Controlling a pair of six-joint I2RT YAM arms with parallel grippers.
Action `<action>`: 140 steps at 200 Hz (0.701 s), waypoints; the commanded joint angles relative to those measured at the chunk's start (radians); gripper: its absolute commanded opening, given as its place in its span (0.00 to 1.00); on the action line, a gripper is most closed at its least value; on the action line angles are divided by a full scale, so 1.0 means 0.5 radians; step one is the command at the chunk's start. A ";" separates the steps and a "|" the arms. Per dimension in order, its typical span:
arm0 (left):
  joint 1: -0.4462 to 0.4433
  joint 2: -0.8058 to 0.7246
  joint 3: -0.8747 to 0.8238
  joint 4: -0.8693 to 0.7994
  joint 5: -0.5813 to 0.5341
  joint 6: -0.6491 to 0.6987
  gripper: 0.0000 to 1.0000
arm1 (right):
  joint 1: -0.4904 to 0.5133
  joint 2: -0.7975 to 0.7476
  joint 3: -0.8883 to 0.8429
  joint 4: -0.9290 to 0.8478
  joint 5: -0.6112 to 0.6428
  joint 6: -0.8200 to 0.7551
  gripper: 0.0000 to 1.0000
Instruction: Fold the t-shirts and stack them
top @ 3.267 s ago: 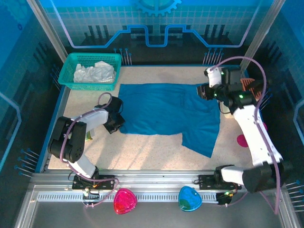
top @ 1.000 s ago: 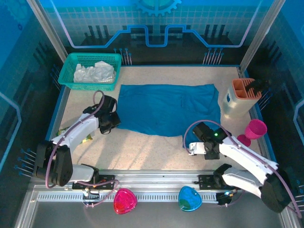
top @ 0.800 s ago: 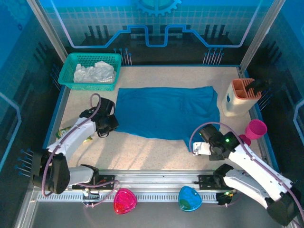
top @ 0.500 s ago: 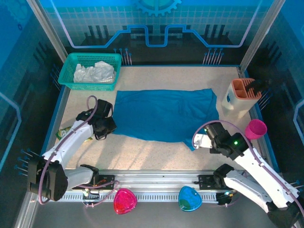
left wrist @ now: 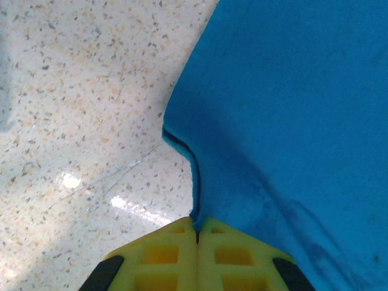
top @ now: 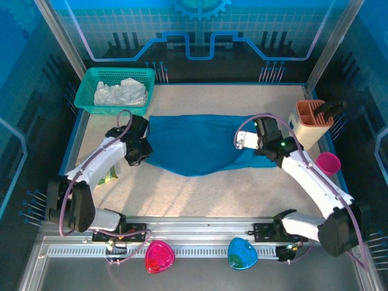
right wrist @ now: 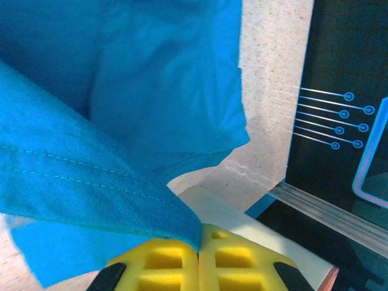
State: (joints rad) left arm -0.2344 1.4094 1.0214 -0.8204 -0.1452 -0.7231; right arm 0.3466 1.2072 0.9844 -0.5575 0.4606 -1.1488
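Top view: the teal-blue short-sleeved cloth t-shirt lies across the middle of the speckled desk, its near outline bowing toward the arm bases between the two grips. We see the left hand pinched shut on the shirt's left edge and the right hand pinched shut on the hem at the shirt's right end. In each wrist view the yellow pads meet with cloth caught between them. The crumpled white t-shirt sits in the green mesh basket at the far left corner.

We judge three risks. The grip on the thin hem is shallow, so a tug could pull the cloth free. The slack middle may land creased or askew if the hands travel unevenly. The right arm works near the pale jug with an orange insert, which a wide swing could topple.
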 commanded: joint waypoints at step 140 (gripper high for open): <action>0.088 0.985 0.703 0.007 -0.319 0.220 0.05 | -0.373 1.106 0.472 0.566 -0.170 0.015 0.00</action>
State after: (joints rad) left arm -0.2016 1.8587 1.3285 -0.7956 -0.2565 -0.6254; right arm 0.1734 1.7046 1.1824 -0.3229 0.3435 -1.2098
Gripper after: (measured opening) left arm 0.051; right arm 0.062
